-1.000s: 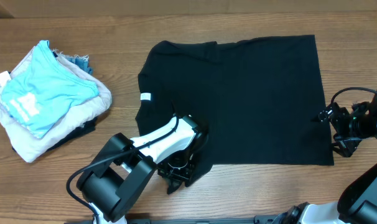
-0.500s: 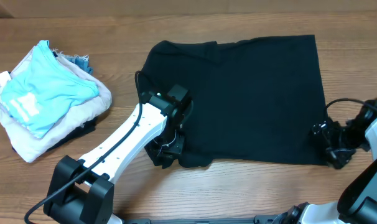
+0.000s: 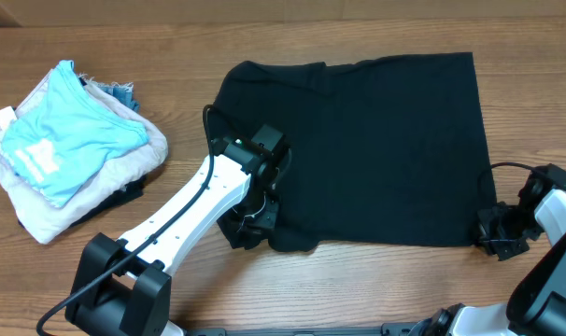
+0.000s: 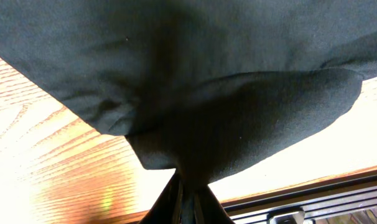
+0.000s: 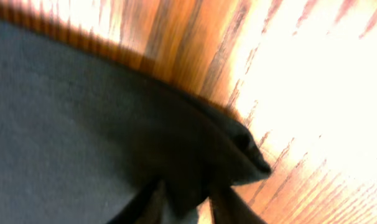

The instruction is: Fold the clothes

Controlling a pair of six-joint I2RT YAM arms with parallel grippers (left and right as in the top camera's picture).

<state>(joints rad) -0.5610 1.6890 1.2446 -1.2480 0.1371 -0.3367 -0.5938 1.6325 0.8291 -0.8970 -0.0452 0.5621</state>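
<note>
Fabric is bunching between the fingers of my left tool (image 3: 248,222), which is pinching narrow on the near-left corner of the one black shirt (image 3: 386,140). That shirt is lying spread flat over the middle of the counter (image 3: 376,289), reaching toward the far edge and the right edge. In my left wrist view its pinched corner is gathering into a dark fold. My right tool (image 3: 501,233) is sitting at the shirt's near-right corner, close to the counter's right edge. Its wrist view is blurring, but the cloth's corner is showing between two narrow fingers, so I am still closing on the shirt there. One tool, then, is gripping the garment, and the other is closing on it. Near the left edge one pile of folded clothes (image 3: 96,182) is resting well apart from the shirt, with one light blue piece (image 3: 68,126) on top. I cannot count the pale layers under it.
</note>
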